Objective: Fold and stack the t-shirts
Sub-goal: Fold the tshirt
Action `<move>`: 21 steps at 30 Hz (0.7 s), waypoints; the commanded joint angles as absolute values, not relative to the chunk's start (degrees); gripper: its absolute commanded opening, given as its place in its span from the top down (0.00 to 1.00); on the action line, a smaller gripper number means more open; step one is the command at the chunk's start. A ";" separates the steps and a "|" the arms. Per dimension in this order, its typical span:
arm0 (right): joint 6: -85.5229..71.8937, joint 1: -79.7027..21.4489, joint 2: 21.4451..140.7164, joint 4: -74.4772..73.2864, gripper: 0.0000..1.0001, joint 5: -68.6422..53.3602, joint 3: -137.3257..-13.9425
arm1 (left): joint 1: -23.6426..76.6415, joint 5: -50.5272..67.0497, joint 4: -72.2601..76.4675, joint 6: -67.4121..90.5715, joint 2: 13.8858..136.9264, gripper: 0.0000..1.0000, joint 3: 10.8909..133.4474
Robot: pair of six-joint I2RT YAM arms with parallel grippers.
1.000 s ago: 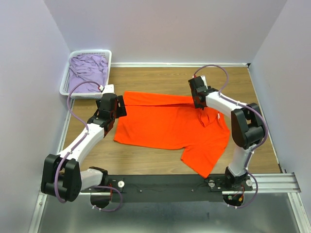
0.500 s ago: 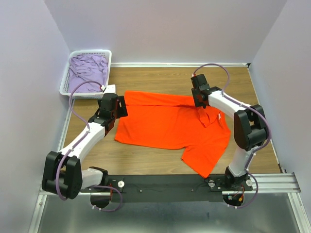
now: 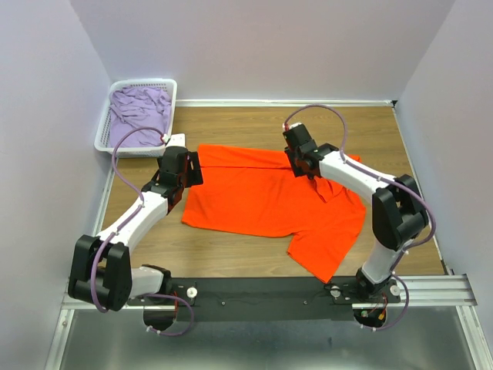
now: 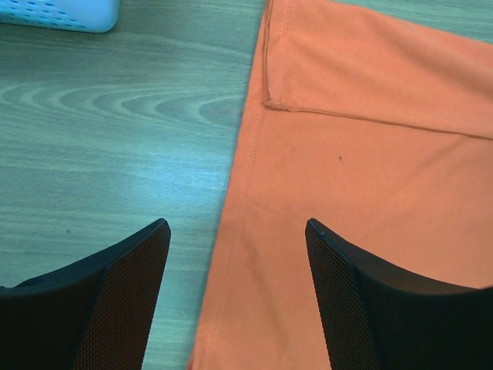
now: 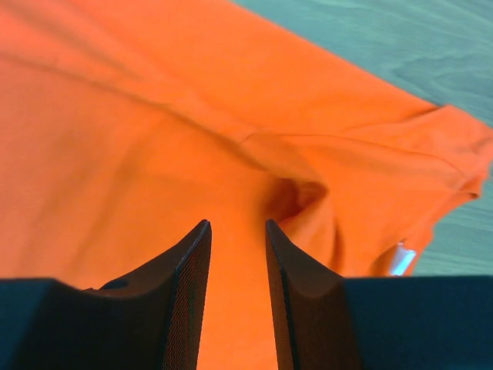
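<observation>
Wood-grain table (image 3: 254, 123) filled the walled-in cell. The left gripper (image 4: 235, 231) had its jaws spread wide, straddling the left edge of the orange t-shirt (image 3: 262, 196), one finger over bare wood and the other over cloth, neither visibly pressing anything. The right gripper (image 5: 235, 227) showed only a narrow gap between its fingers, with a raised wrinkle of orange cloth just ahead of the tips; whether it pinched that cloth could not be told.

That shirt lay mid-table with its long axis running left to right, neck and white label (image 5: 400, 258) toward the right, hem toward the left, and one sleeve spilling toward the near right. A strip along its far edge lay folded over.

At the far left corner the lilac t-shirt (image 3: 139, 108) sat crumpled inside the white lattice basket (image 3: 104, 131), well apart from the orange one.

Compared with a second earlier, the right gripper had slid leftward along the shirt's far edge and its jaws had narrowed. The left gripper and the shirt's outline had hardly shifted.
</observation>
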State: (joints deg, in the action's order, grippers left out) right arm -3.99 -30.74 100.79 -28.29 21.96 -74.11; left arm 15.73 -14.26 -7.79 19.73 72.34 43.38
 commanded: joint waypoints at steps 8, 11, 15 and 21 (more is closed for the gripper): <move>-4.22 -31.29 105.90 -29.62 0.59 27.59 -70.84 | 15.64 -14.15 -6.77 18.81 72.69 0.22 44.82; -3.43 -30.59 106.61 -29.62 0.59 29.88 -71.28 | 15.64 -14.24 -6.77 18.81 72.51 0.22 44.74; -2.29 -29.18 107.58 -29.62 0.58 32.86 -72.16 | 15.56 -14.15 -6.77 18.37 72.60 0.22 44.65; -0.53 -28.21 108.54 -29.53 0.58 35.16 -73.56 | 15.64 -13.98 -6.77 18.02 72.77 0.22 44.74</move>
